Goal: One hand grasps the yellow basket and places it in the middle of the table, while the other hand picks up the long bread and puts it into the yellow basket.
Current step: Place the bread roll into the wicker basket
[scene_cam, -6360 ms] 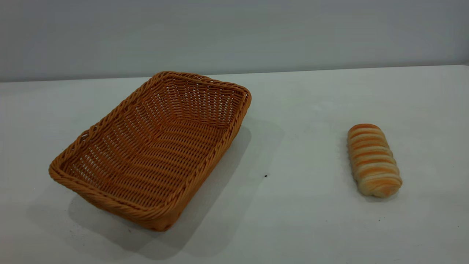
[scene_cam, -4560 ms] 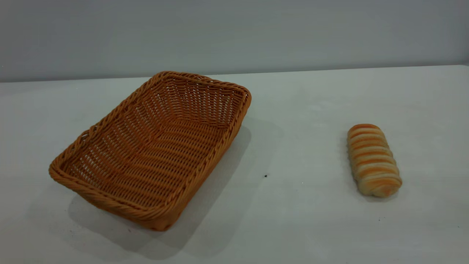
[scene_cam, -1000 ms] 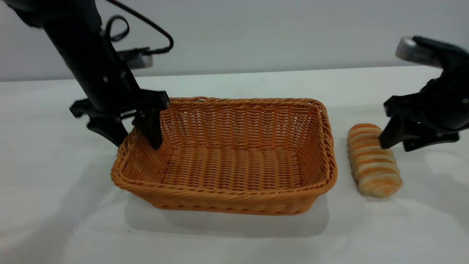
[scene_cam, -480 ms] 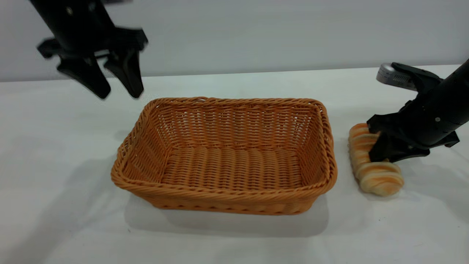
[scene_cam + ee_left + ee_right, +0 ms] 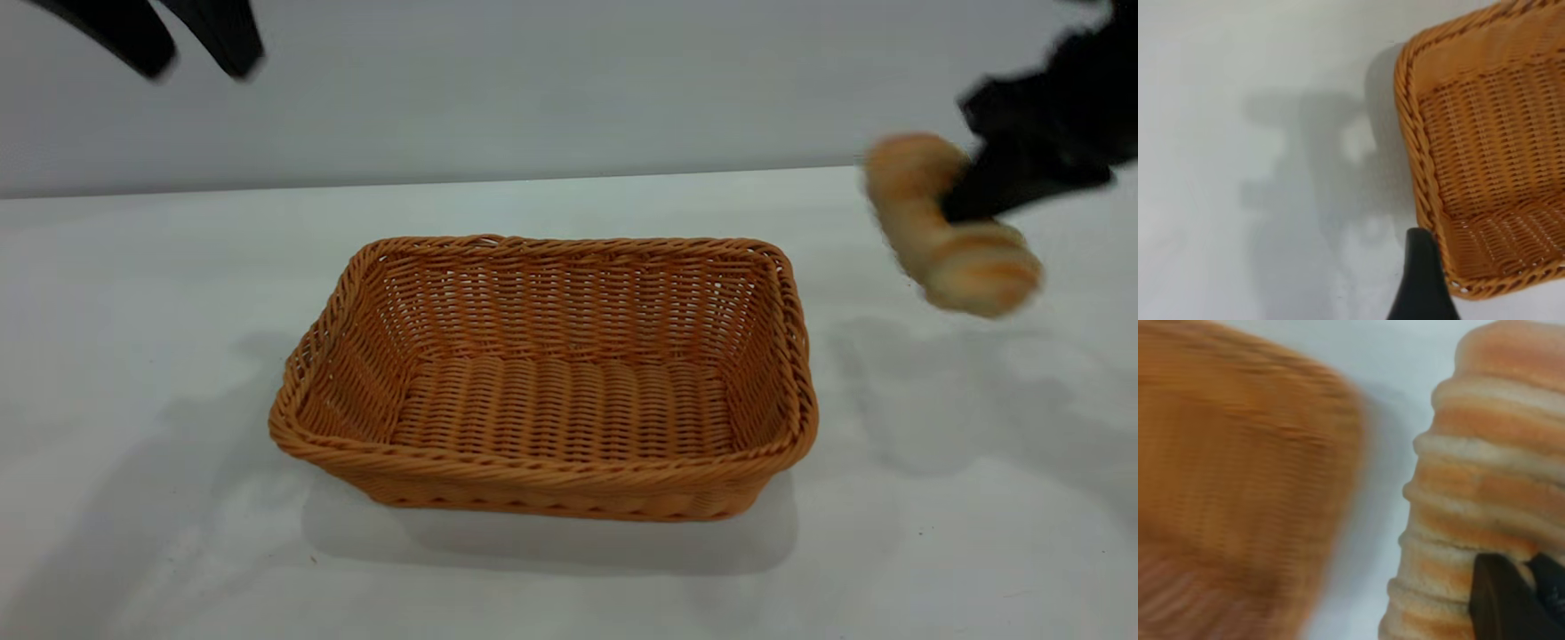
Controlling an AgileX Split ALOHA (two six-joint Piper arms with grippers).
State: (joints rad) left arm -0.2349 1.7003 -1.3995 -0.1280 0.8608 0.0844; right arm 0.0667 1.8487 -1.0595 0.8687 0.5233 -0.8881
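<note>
Yellow basket sat flat in the middle of the table, long side across the scene, nothing inside it. Right gripper was clamped on the long bread, holding it in the air above the table's right side, right of the basket and clear of its rim; bread tilted, near end lower. Right wrist view showed two dark fingers pressed into the striped crust. Left gripper was up high at far left, off the basket, fingers spread apart and holding nothing.
</note>
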